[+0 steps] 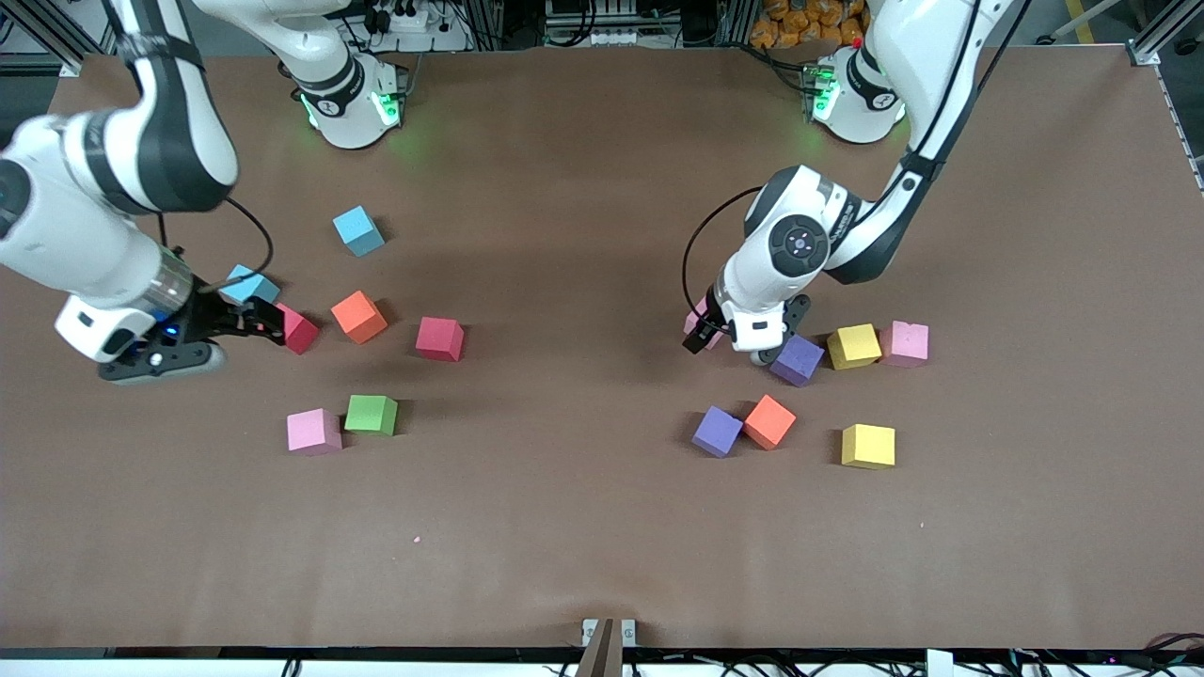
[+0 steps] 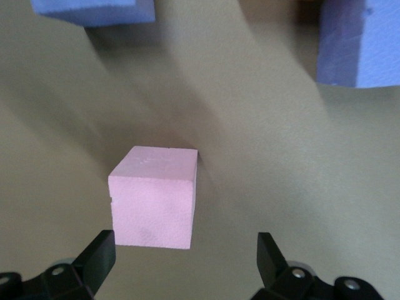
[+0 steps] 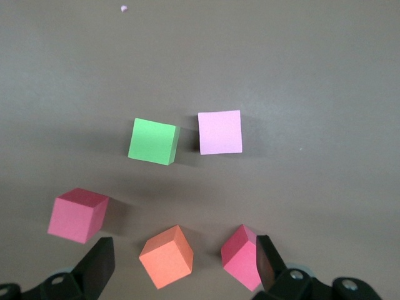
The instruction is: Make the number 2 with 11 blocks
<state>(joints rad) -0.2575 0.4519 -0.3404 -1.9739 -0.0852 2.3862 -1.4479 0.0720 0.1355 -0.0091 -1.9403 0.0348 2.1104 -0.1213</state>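
Note:
My left gripper [image 1: 746,329] hangs open low over a pink block [image 1: 697,322] [image 2: 153,197], which lies just ahead of the open fingers [image 2: 100,250]. Two purple blocks [image 1: 797,359] [image 1: 717,431], an orange one [image 1: 769,421], two yellow ones [image 1: 853,346] [image 1: 868,446] and a pink one [image 1: 906,342] lie around it. My right gripper [image 1: 268,324] [image 3: 184,253] is open beside a red block [image 1: 299,329] [image 3: 244,257], with an orange block [image 1: 358,316] [image 3: 167,256] close by. Another red block [image 1: 440,338], a green one [image 1: 371,414] and a pink one [image 1: 313,432] sit nearer the front camera.
Two light-blue cubes [image 1: 358,230] [image 1: 249,282] lie at the right arm's end, one partly under the right wrist. The brown table [image 1: 583,527] has wide bare room in its middle and toward the front camera.

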